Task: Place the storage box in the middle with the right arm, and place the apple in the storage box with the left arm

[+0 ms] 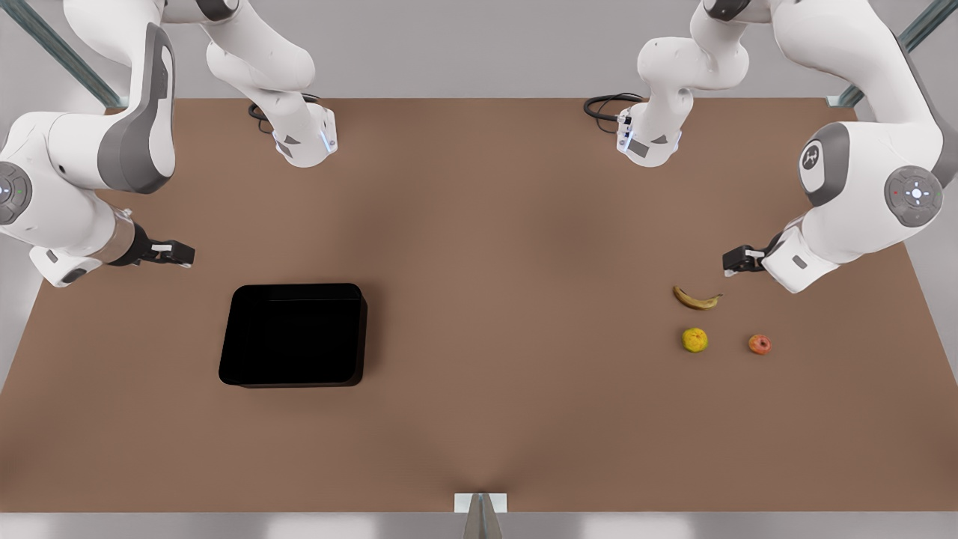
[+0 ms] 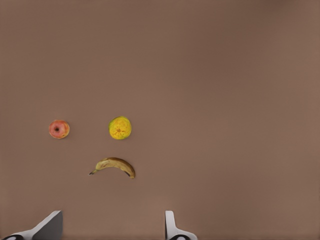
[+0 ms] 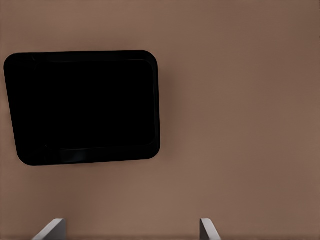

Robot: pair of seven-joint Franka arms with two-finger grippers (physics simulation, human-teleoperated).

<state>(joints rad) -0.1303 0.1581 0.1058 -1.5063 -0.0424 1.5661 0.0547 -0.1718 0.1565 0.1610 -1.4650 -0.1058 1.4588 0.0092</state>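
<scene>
Two spread pincers — left (image 1: 737, 262), right (image 1: 176, 253) — hover over a brown table (image 1: 479, 419); grey wall behind.

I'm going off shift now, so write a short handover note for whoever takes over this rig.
Left gripper: open, empty, above the table near the banana.
Right gripper: open, empty, up beyond the storage box.
Storage box: empty, on the front view's left, not in the middle.
Apple: on the table on the front view's right, beside a yellow-green fruit.
Done: nothing.
Left: move the box to the middle with the right arm, then put the apple in with the left.
</scene>
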